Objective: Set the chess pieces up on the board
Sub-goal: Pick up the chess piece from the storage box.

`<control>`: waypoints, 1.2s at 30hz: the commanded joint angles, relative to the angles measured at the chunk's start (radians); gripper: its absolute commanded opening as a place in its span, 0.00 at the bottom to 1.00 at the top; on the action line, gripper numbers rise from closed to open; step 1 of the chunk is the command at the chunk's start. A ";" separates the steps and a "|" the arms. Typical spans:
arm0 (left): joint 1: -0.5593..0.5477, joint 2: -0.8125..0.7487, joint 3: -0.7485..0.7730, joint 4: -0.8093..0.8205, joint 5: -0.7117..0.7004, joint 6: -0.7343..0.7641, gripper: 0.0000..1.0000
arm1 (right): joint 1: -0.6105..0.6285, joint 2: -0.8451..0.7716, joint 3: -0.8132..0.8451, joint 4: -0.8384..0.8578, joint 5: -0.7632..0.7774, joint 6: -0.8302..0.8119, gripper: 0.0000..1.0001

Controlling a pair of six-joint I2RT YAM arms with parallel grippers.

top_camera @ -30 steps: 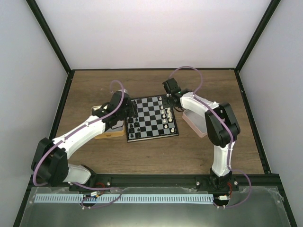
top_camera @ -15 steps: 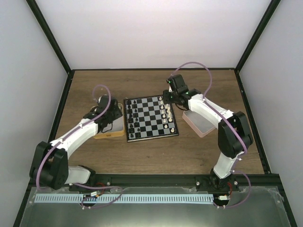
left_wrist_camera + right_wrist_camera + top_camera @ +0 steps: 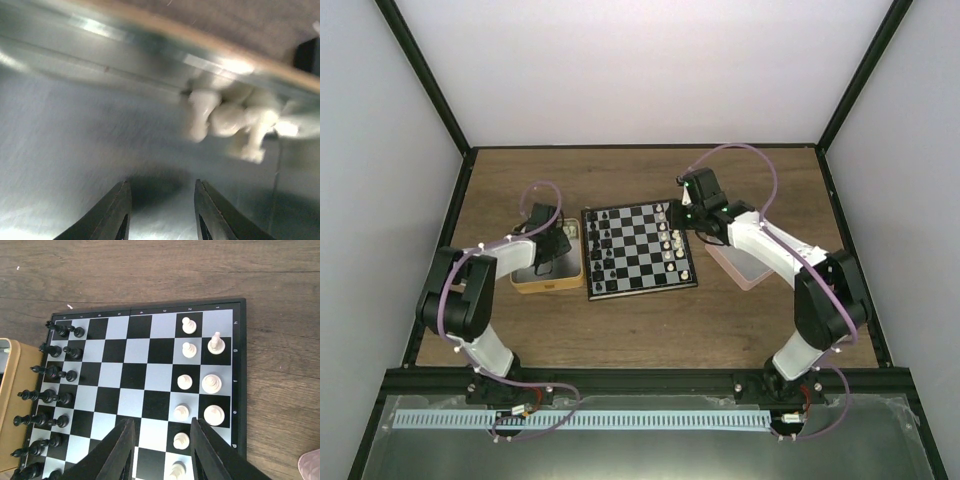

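left gripper (image 3: 162, 212) jaws part open, empty, inside tan tray (image 3: 548, 287) — cream chess pieces (image 3: 227, 120) just ahead. right gripper (image 3: 162, 452) jaws apart, empty — over board (image 3: 145, 375).

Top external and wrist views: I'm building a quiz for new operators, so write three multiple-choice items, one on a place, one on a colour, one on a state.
1. Where is the left tool?
A) over the board
B) down over the tan tray
C) folded back near its base

2. What colour are the pieces heaped in the tan tray?
A) black
B) red
C) whitish

3. What state is the right tool in?
A) open and empty
B) shut on a pawn
C) shut on a knight

Answers:
1 B, the tray's floor and wall fill the left wrist view.
2 C, they look pale cream against the wall.
3 A, its fingers stand apart above the board with nothing between.
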 commanded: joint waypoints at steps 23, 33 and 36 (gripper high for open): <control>0.070 0.135 0.147 -0.047 0.056 0.135 0.04 | 0.005 -0.074 -0.042 0.042 -0.063 0.056 0.29; 0.067 0.001 0.108 -0.128 0.136 0.128 0.05 | 0.017 -0.097 -0.049 0.045 -0.075 0.066 0.29; 0.061 -0.053 0.102 -0.151 0.209 0.120 0.05 | 0.020 -0.106 -0.058 0.052 -0.082 0.072 0.30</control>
